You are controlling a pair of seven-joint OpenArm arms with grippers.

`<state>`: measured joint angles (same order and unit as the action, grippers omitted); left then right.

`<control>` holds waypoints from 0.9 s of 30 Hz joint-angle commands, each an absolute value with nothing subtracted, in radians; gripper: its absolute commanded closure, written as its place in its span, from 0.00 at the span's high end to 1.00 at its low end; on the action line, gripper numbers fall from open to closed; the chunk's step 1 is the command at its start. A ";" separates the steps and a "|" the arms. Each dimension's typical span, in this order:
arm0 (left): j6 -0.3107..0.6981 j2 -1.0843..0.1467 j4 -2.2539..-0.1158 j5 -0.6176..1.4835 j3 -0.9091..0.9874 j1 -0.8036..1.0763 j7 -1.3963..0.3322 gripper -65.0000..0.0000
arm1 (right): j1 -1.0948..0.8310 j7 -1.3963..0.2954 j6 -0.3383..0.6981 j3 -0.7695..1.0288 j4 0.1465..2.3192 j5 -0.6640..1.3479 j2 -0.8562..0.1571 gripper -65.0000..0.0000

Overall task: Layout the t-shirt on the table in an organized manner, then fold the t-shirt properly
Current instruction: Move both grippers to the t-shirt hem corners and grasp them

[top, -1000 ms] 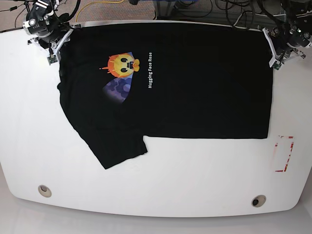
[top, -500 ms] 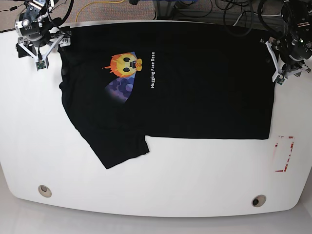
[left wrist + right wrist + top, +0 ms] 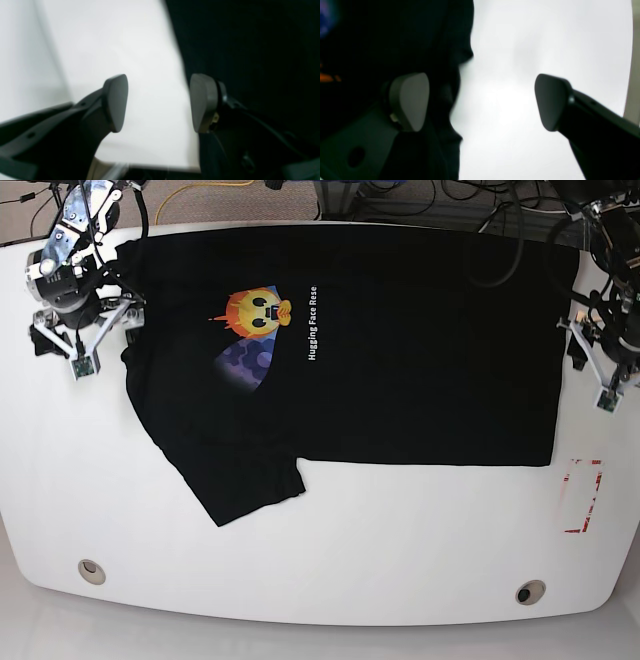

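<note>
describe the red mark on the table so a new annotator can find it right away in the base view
Start from the white table and the black t-shirt spread over its far half. Follow the shirt's straight edge to its near corner on the view's right; just beyond it sits the red-outlined rectangle mark. It is the only red thing there, flat on the surface, unlike the two round grommet holes along the near edge.

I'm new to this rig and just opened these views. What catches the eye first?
The black t-shirt spread across the far half of the white table, its orange emoji face left of centre in the base view. The right gripper and left gripper stand open at its two ends, holding nothing. A red-outlined mark sits near the table's right edge.
</note>
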<state>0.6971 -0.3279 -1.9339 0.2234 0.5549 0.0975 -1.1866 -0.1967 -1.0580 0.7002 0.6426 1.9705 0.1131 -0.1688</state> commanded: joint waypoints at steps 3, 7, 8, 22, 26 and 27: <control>0.698 -0.343 -1.914 0.234 0.558 -0.013 -1.165 0.56 | -0.079 -1.046 0.698 0.616 1.908 0.120 -0.185 1.00; 0.698 -0.343 -1.839 0.234 0.556 -0.107 -1.165 0.56 | 0.036 -1.046 0.698 0.582 1.799 0.119 -0.185 1.00; 0.698 -0.343 -1.817 0.234 0.556 -0.127 -1.165 0.56 | 0.058 -1.043 0.698 0.573 1.773 0.119 -0.185 1.00; 0.688 -0.352 -1.455 0.177 0.532 -0.331 -1.003 0.56 | 0.348 -0.883 0.698 0.464 1.307 0.119 -0.268 1.00; 0.691 -0.357 -1.363 0.087 0.493 -0.363 -0.914 0.56 | 0.403 -0.792 0.698 0.463 1.148 0.119 -0.294 1.00; 0.691 -0.357 -1.342 0.073 0.490 -0.367 -0.897 0.56 | 0.414 -0.769 0.698 0.463 1.112 0.119 -0.298 1.00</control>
